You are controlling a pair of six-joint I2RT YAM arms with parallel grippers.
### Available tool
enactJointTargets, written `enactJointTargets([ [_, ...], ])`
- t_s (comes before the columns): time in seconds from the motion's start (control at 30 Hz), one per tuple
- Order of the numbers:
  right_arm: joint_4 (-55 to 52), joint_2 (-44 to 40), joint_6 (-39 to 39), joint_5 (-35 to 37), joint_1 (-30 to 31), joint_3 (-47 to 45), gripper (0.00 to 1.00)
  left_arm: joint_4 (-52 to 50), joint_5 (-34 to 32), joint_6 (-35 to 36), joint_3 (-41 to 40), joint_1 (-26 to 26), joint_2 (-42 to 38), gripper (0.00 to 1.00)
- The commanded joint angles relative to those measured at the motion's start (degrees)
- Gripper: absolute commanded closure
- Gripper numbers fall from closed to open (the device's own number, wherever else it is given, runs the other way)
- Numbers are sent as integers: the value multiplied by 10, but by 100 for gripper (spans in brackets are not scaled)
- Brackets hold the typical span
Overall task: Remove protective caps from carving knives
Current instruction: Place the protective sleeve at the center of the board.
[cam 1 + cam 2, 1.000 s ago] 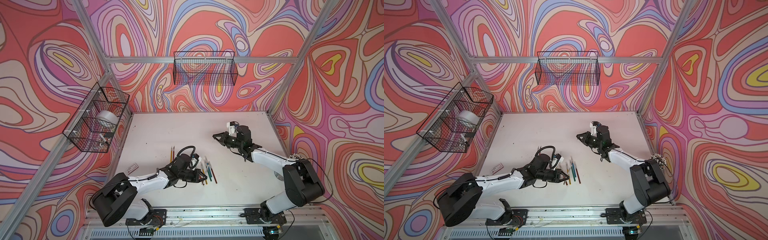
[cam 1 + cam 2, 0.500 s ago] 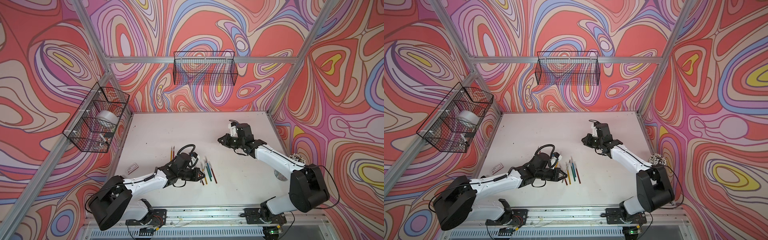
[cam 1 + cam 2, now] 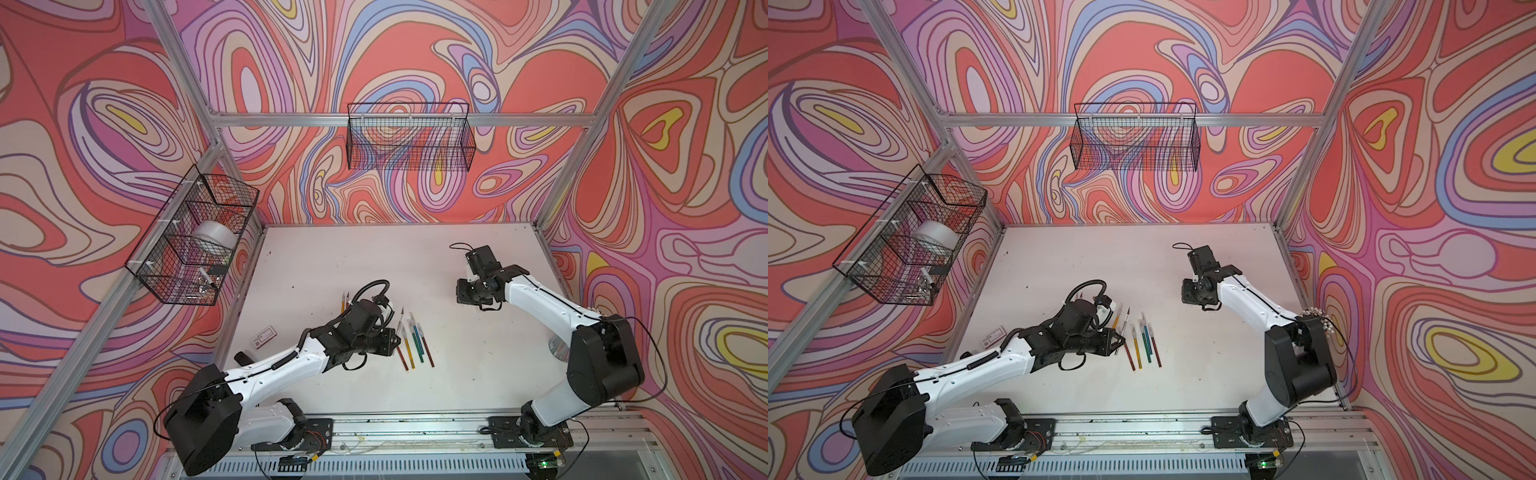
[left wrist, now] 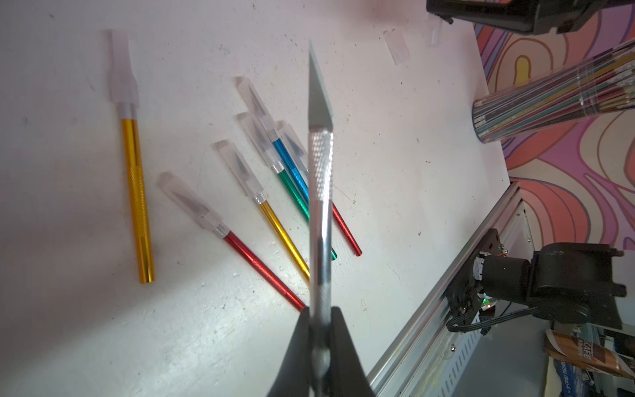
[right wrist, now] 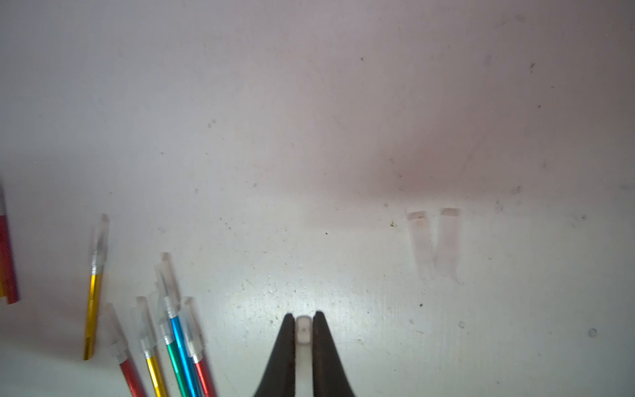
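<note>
My left gripper (image 4: 320, 312) is shut on a silver carving knife (image 4: 320, 206) with a bare blade, held above the table. Several carving knives lie below it with protective caps on: gold (image 4: 137, 206), red (image 4: 261, 268), gold, green, blue (image 4: 292, 165) and red. In both top views they lie as a row (image 3: 415, 345) just right of the left gripper (image 3: 395, 336). My right gripper (image 5: 303, 316) is shut on a whitish protective cap (image 5: 303, 330). It hovers further right and back (image 3: 463, 291). Two loose caps (image 5: 422, 244) (image 5: 449, 240) lie side by side on the table.
A clear cup of thin sticks (image 4: 549, 92) stands by the right wall near the right arm's elbow (image 3: 1318, 322). A small white card (image 3: 264, 334) lies at the table's left edge. Wire baskets hang on the back wall (image 3: 409, 141) and left wall (image 3: 191, 245). An aluminium rail (image 4: 446, 299) borders the front.
My right gripper has moved to the right and toward the front with the cap, and its arm has swung round. The left gripper has moved a little toward the back and turned somewhat with the silver knife.
</note>
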Motion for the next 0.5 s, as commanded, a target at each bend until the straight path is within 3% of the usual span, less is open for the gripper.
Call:
enactJointTargets([
  [0.0,-48,25,-27,60,-4,19,95,-31,-26,12,15,-1,-15,96],
  [0.47,-43,109,-48,99,-12,40,93,-36,-37,13,14,-1,-9,96],
])
